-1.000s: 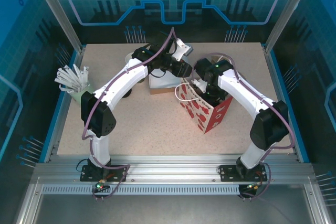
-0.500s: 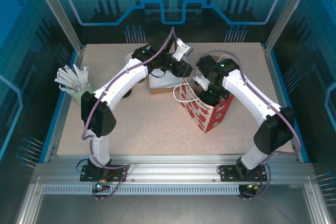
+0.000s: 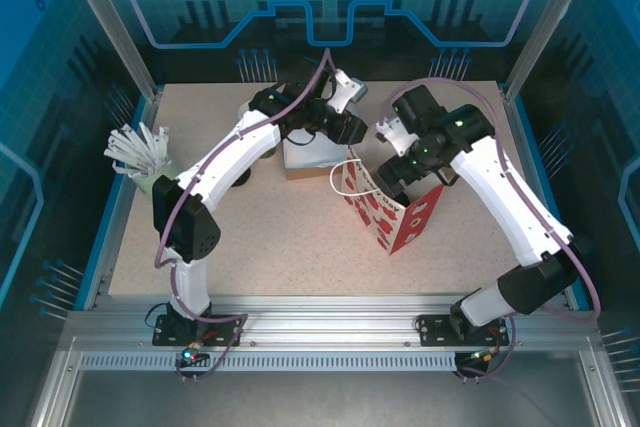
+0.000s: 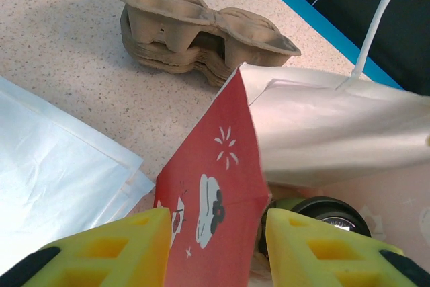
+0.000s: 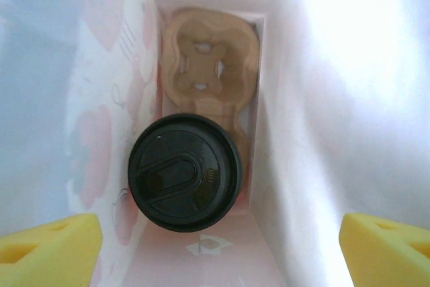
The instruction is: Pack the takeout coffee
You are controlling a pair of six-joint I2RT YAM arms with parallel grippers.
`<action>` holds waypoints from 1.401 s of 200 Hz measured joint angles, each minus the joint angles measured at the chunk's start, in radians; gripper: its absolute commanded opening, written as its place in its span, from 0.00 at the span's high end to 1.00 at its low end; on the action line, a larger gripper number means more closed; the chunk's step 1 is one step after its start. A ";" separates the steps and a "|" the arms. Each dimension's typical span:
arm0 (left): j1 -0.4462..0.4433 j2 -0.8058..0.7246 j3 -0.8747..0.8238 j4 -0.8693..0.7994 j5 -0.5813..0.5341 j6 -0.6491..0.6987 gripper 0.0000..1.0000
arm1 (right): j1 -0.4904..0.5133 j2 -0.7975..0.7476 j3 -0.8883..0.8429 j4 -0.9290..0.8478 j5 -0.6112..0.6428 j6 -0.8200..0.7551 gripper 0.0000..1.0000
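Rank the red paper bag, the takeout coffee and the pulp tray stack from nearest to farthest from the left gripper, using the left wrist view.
1. The red paper bag: its wall sits between the fingers of the left gripper.
2. The takeout coffee: black lid just past one finger, inside the bag.
3. The pulp tray stack: on the table beyond the bag, at the view's top.

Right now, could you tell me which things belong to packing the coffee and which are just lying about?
Job: takeout coffee, pulp tray under it, red paper bag, cup of white sticks.
Lying about: stack of pulp trays, white paper.
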 measured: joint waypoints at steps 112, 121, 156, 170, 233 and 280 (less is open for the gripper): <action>0.035 -0.190 -0.036 0.091 -0.074 -0.106 0.28 | 0.114 -0.398 -0.101 0.384 -0.257 -0.003 0.10; 0.057 -0.286 -0.133 0.133 -0.107 -0.127 0.28 | 0.161 -0.415 -0.120 0.443 -0.271 -0.007 0.10; 0.229 -0.663 -0.491 0.233 -0.208 -0.251 0.29 | 0.344 -0.344 -0.136 0.636 -0.266 -0.028 0.09; 0.336 -0.760 -0.570 0.221 -0.248 -0.294 0.29 | 0.395 -0.287 -0.147 0.706 -0.258 -0.033 0.09; 0.718 -0.760 -0.596 -0.033 -0.394 -0.297 0.33 | 0.467 -0.152 -0.303 0.900 -0.254 -0.037 0.09; 0.805 -0.671 -0.566 -0.179 -0.412 -0.219 0.42 | 0.467 -0.159 -0.362 0.951 -0.253 -0.038 0.09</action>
